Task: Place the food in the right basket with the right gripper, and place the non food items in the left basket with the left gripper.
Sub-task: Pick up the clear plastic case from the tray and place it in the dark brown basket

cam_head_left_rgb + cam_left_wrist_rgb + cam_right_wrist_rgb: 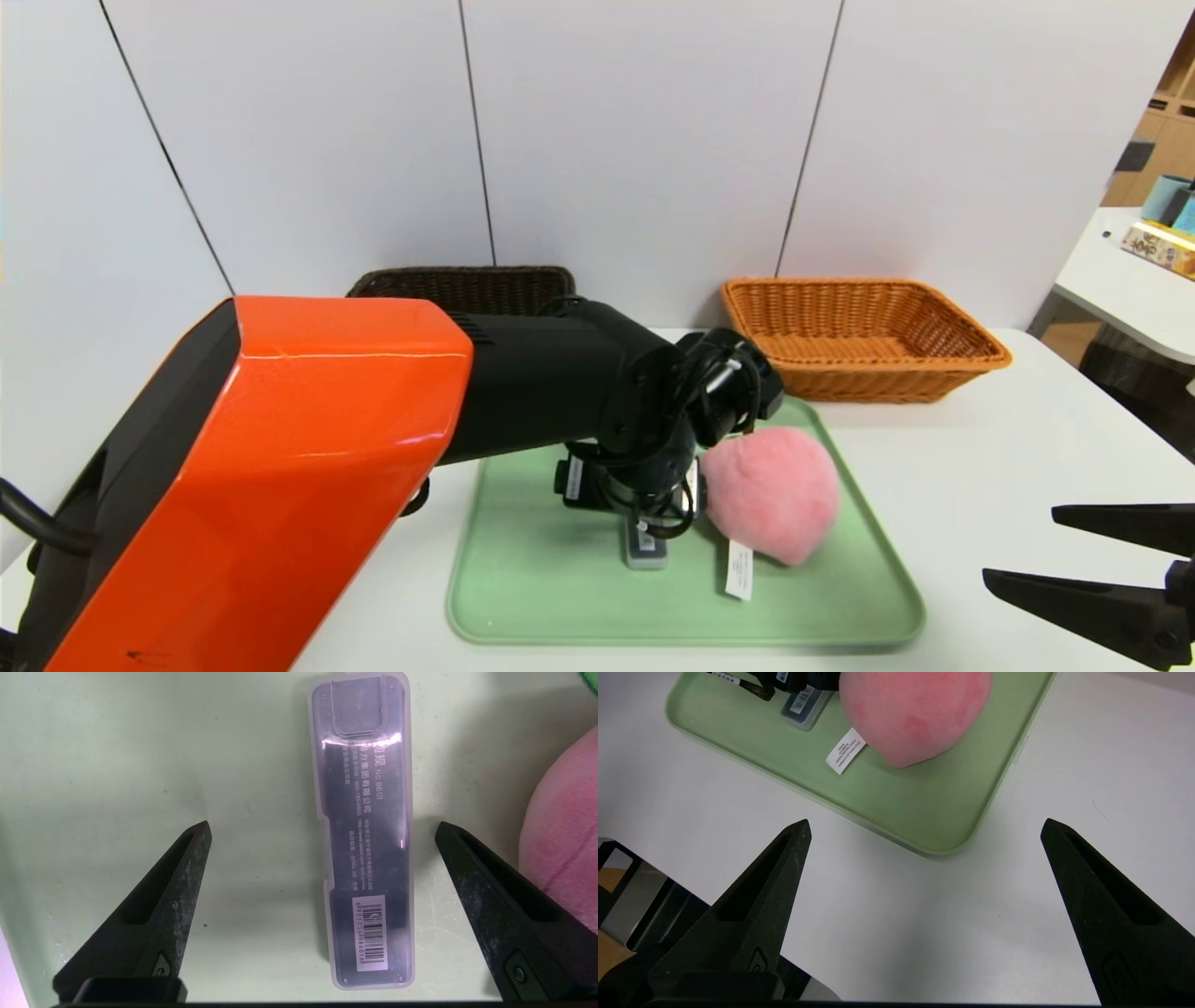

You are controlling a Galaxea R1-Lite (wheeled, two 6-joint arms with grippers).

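Left gripper, jaws apart, is held over the plastic case on the tray, at 9 o'clock of the peach; the case's narrow sides should be squeezed evenly.

Clear case reads "No 8601", w/ barcode label.

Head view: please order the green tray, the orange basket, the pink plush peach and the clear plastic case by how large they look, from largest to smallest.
1. green tray
2. orange basket, though it stands farther back, so its true size against the tray is unsure
3. pink plush peach
4. clear plastic case, mostly hidden under the left gripper
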